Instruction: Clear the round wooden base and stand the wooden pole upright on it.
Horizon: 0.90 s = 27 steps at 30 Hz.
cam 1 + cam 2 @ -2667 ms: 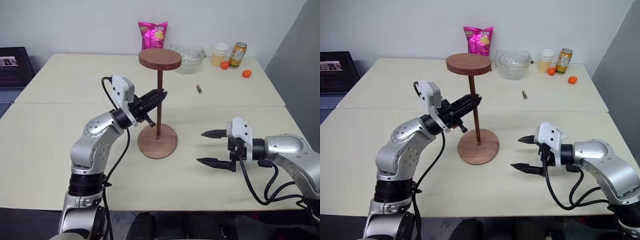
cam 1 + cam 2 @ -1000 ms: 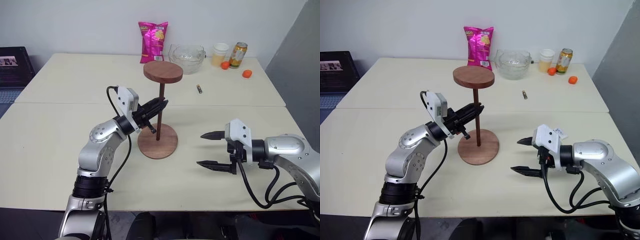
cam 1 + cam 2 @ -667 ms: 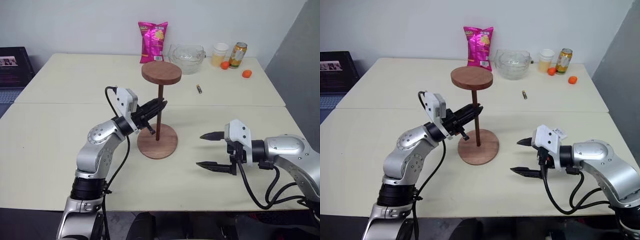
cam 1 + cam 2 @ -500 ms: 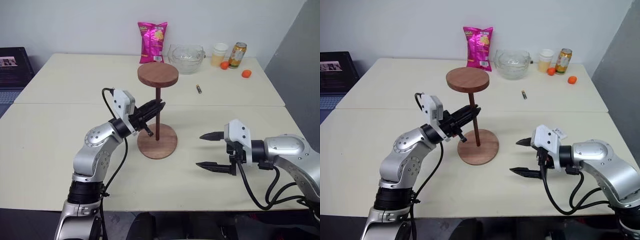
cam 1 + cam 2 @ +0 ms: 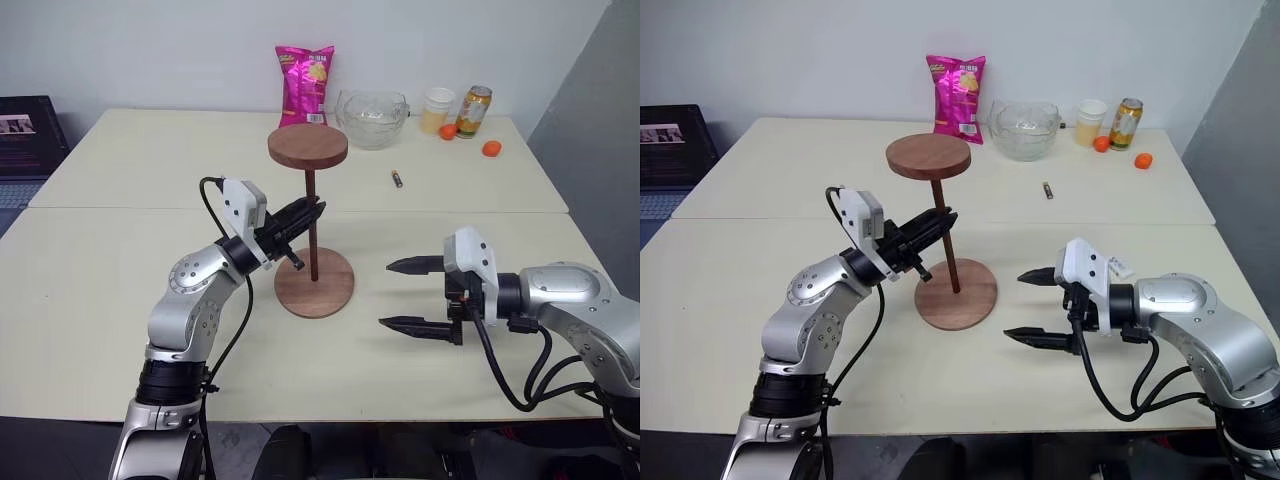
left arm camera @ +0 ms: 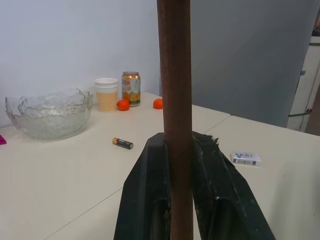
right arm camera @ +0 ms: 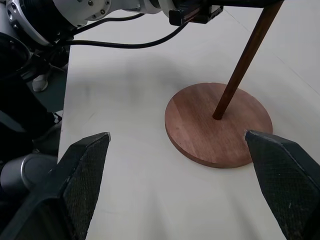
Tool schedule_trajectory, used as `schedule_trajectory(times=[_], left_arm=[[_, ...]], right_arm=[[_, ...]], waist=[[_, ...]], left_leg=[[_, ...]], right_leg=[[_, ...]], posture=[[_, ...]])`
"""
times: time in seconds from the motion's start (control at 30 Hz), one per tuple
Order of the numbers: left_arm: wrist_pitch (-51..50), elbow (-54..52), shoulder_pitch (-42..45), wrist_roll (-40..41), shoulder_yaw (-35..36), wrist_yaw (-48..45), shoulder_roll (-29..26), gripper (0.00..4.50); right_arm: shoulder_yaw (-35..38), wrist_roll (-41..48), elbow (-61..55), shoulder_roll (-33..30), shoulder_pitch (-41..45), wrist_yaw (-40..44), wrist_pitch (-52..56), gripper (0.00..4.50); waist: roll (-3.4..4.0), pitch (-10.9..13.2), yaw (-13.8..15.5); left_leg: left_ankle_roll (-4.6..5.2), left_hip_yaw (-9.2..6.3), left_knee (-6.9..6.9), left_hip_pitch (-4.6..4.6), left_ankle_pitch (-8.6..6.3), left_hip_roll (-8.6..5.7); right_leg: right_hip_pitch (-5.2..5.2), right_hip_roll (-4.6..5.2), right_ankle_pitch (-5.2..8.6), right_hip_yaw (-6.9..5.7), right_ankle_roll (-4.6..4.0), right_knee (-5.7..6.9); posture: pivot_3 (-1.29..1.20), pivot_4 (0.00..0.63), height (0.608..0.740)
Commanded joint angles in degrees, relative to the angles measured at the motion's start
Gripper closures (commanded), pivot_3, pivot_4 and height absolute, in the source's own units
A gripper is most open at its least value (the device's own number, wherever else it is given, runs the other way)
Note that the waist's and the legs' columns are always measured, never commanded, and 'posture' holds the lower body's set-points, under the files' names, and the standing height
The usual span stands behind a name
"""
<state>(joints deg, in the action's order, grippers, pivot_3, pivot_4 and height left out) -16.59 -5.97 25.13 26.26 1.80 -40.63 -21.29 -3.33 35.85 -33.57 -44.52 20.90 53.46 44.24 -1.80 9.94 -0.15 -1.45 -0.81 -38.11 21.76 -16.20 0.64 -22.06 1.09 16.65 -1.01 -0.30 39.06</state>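
The left gripper (image 5: 308, 212) pinches the pole (image 5: 311, 222) at mid-height. The pole stands on the centre of the base (image 5: 322, 291), leaning slightly, its disc end up. The right gripper (image 5: 400, 296) hangs spread wide and empty, near the base's right side, over the table (image 5: 90, 290). A bowl (image 5: 371, 117) sits far back.

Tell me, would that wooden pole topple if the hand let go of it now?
Probably it could. The wooden pole carries a wide disc at its top, so it looks top-heavy, and it leans slightly on the round base. It looks stiff, not bendy, since it stays straight in the left hand that is shut on it. How firmly its foot sits in the base can't be seen.
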Motion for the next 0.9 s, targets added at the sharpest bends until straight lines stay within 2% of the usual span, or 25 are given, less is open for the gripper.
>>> schedule_trajectory(times=[0.03, 0.4, 0.53, 0.63, 0.83, 0.9], left_arm=[[-0.73, 2.71, -2.23, -4.26, -2.33, 0.12, -1.92, 4.26], [-0.7, 0.79, -6.42, -3.11, -0.8, 0.2, -4.2, 4.26], [-0.77, 1.33, -6.62, -2.97, -0.61, 0.57, -4.24, 4.26], [-1.09, 2.85, -6.48, -3.01, -0.35, 1.06, -4.02, 4.26], [0.37, 7.05, -5.0, -4.44, -1.21, 0.4, -4.21, 4.26], [1.04, 8.39, -4.13, -5.07, -1.61, 0.09, -4.36, 4.26]], right_arm=[[1.76, 1.0, -1.97, -0.42, -0.22, -0.3, -0.94, 0.0], [2.19, 2.13, -3.44, -1.01, -1.55, -0.71, -0.63, 0.0], [2.1, 2.87, -3.77, -0.71, -1.31, -1.29, -0.25, 0.0], [2.08, 3.46, -3.86, -0.73, -0.95, -1.36, -0.02, 0.0], [2.14, 4.0, -3.77, -1.03, -0.92, -1.85, 0.12, 0.0], [2.06, 3.99, -3.72, -1.02, -1.0, -2.21, 0.13, 0.0]], waist=[[0.01, -0.11, 0.0], [0.13, -0.3, -0.21], [0.17, -0.32, -0.21], [0.17, -0.32, -0.22], [0.25, -0.5, -0.24], [0.3, -0.57, -0.24]], left_leg=[[0.0, 0.0, 0.0, 0.0, 0.0, 0.0], [0.01, 0.0, 0.05, -0.14, -0.01, 0.03], [0.02, 0.01, 0.14, -0.49, -0.01, 0.02], [0.08, 0.02, 0.21, -0.83, -0.05, 0.02], [0.09, 0.02, 0.22, -0.87, -0.06, 0.03], [0.09, 0.02, 0.22, -0.88, -0.06, 0.03]], right_leg=[[0.0, 0.0, 0.0, 0.0, 0.0, 0.0], [0.1, -0.03, 0.0, 0.02, 0.0, 0.0], [0.43, -0.03, 0.01, 0.03, 0.02, -0.06], [0.75, -0.03, 0.04, 0.03, 0.03, -0.11], [0.76, -0.06, 0.04, 0.06, 0.04, -0.09], [0.77, -0.06, 0.19, 0.05, 0.3, -0.09]], posture=[[0.0, 0.15, 0.74], [0.0, 0.15, 0.74], [0.0, 0.15, 0.74], [0.0, 0.15, 0.74], [0.0, 0.15, 0.74], [0.0, 0.15, 0.74]])
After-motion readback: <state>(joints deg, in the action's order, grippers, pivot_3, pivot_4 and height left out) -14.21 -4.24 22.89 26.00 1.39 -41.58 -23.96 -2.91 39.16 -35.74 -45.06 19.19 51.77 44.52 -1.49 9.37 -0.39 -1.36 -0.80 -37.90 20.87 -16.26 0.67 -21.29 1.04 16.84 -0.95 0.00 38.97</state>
